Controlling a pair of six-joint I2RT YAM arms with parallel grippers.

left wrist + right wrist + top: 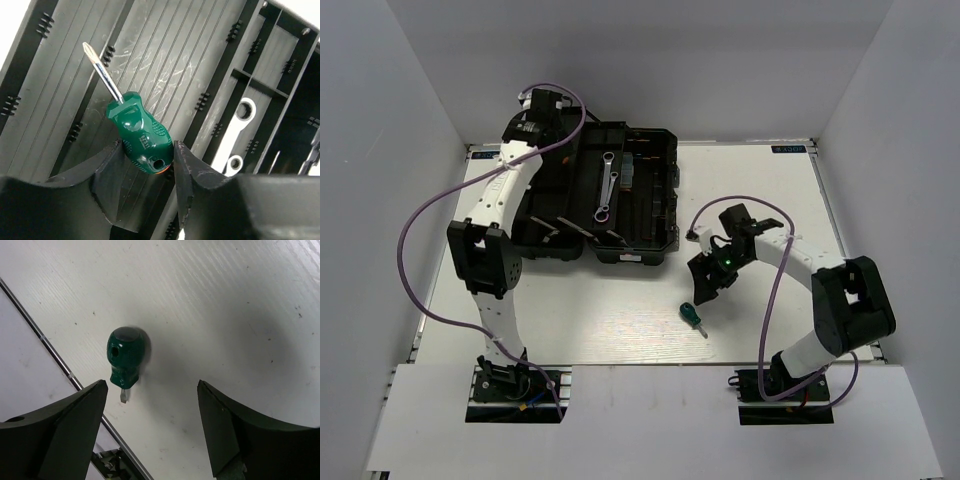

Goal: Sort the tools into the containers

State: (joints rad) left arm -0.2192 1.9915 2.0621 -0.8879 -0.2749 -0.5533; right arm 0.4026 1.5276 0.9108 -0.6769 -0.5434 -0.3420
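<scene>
The black toolbox point(655, 150) lies open at the back left of the table. Two silver wrenches point(607, 182) lie in a middle compartment, and their ring ends show in the left wrist view point(243, 109). My left gripper point(540, 108) hangs over the box's left half. Its jaws point(145, 150) are shut on the butt of a green-handled screwdriver point(141, 132), tip pointing away over the ribbed box floor point(175, 60). A second green screwdriver point(692, 316) point(125, 354) lies on the white table. My right gripper point(706, 288) point(152, 385) is open just above it and empty. I cannot make out the hex keys.
White walls enclose the table on the left, back and right. The table's metal front rail point(55, 357) runs close to the loose screwdriver. The left arm's purple cable point(415, 230) loops out to the left of the toolbox.
</scene>
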